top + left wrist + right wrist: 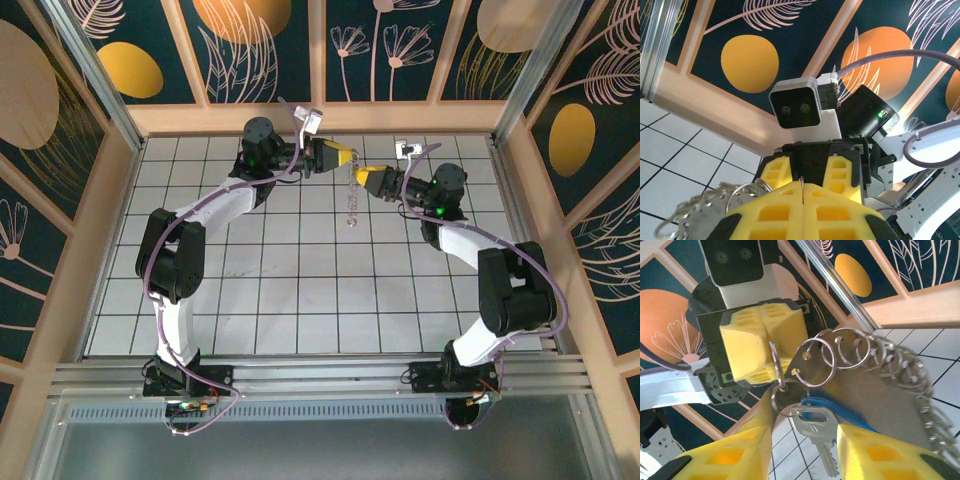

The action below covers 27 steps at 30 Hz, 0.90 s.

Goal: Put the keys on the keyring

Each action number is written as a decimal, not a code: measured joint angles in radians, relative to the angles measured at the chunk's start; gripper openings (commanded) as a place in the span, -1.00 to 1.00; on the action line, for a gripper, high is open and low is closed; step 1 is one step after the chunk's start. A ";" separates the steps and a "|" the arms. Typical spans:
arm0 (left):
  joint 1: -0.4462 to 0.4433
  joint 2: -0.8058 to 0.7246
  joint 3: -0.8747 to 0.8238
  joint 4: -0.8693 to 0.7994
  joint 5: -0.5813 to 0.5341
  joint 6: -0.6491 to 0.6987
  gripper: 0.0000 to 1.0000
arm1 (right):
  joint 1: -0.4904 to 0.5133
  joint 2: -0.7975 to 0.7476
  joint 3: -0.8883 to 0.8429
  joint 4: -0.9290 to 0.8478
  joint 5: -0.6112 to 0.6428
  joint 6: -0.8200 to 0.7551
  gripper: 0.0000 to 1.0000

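1. Reaching in from the left over the white tiled table (250, 300), the left gripper (343, 157) has its yellow fingers (747, 340) pressed together on a thin wire loop of the keyring (352, 203). The wire shows edge-on at the seam between them in both wrist views.
2. At centre, the keyring hangs in the air between the two grippers, above the far rows of the table. Its rim is strung with many small split rings.
3. A key (816, 412) with a silver head and a silver blade dangles from a small ring just below the left gripper's fingertips, blade pointing down.
4. On the right, the right gripper (366, 177) faces the left one, its fingers standing apart on either side of the key. Whether either finger touches the key cannot be told.
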 measured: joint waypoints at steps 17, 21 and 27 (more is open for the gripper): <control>0.001 0.000 0.003 0.000 0.000 -0.001 -1.00 | -0.021 0.024 0.016 0.001 0.004 -0.016 -0.16; 0.001 0.000 0.004 0.007 0.000 -0.008 -1.00 | -0.018 0.041 0.023 0.000 0.004 -0.016 -0.15; 0.001 0.000 0.004 0.016 0.000 -0.015 -1.00 | -0.005 0.049 0.038 0.000 0.002 -0.016 -0.15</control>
